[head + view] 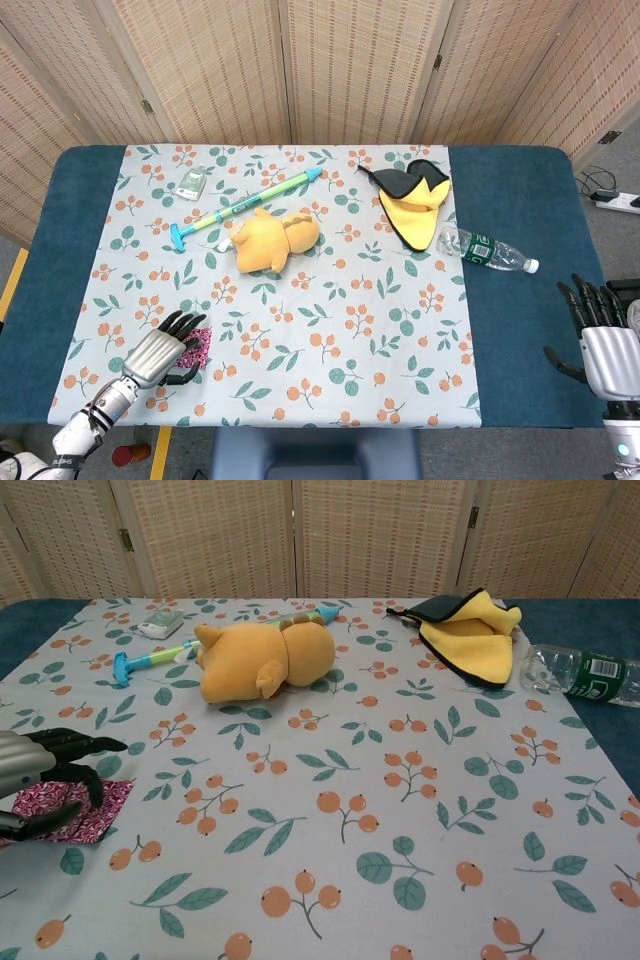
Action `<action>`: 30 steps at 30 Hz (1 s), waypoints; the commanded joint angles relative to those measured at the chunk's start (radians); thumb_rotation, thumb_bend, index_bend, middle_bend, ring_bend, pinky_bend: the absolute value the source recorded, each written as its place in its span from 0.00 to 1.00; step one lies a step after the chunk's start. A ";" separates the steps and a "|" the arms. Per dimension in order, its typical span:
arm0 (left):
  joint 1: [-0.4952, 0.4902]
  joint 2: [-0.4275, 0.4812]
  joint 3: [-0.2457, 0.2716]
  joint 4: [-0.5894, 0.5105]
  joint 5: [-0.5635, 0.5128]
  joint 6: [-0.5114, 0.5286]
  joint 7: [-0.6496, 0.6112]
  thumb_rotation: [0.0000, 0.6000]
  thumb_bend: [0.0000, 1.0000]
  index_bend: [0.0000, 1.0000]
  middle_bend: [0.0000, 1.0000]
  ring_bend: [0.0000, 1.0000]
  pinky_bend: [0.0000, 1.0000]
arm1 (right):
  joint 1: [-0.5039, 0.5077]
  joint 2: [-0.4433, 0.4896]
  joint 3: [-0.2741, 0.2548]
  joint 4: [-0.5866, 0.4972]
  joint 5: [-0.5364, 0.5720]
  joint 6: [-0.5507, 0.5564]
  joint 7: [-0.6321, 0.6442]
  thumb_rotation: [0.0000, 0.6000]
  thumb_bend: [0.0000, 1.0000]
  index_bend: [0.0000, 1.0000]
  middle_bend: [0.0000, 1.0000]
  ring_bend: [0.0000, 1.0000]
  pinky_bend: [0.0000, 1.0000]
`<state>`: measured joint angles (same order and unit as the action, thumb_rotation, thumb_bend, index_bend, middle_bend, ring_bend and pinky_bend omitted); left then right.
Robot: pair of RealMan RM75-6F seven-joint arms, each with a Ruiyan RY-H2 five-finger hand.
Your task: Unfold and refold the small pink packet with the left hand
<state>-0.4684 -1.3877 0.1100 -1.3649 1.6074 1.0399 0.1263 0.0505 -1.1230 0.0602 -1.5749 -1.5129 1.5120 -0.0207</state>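
Floral-clothed desk (300, 330) backed by woven screens. Pink packet (75, 810) seen flat at near-left edge, pinned under left hand (165, 352), fingers and thumb half open on it, likely for unfolding. Right hand (600, 335) parked far right, spread, empty.

A floral cloth (330, 330) covers the middle of a blue table (520, 200). Near the centre of the frame lies an orange plush (272, 238), on its side. Just above and left of it a green and blue stick toy (245, 205) runs diagonally, its far tip toward upper centre. In the upper left of the cloth sits a small pale green device (193, 182). To the upper right lies a yellow cloth with black edging (413, 205), crumpled. Right of it a clear bottle with a green label (487, 251) lies on its side at the cloth's edge. Folding screens (330, 60) stand behind the table.
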 commanded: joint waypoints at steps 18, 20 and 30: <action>0.007 -0.004 0.004 -0.009 -0.037 -0.022 0.020 0.18 0.53 0.36 0.00 0.00 0.00 | 0.011 -0.002 0.003 -0.002 0.007 -0.020 -0.003 1.00 0.25 0.00 0.00 0.00 0.00; 0.011 -0.001 0.006 -0.005 -0.039 -0.017 0.011 0.17 0.53 0.36 0.00 0.00 0.00 | 0.012 -0.003 0.004 -0.003 0.007 -0.021 -0.004 1.00 0.25 0.00 0.00 0.00 0.00; 0.028 0.019 0.014 0.009 -0.047 -0.005 -0.036 0.17 0.53 0.36 0.00 0.00 0.00 | 0.018 -0.003 0.004 -0.007 0.003 -0.025 -0.009 1.00 0.25 0.00 0.00 0.00 0.00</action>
<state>-0.4412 -1.3695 0.1235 -1.3567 1.5615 1.0348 0.0916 0.0686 -1.1264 0.0644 -1.5822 -1.5103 1.4874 -0.0300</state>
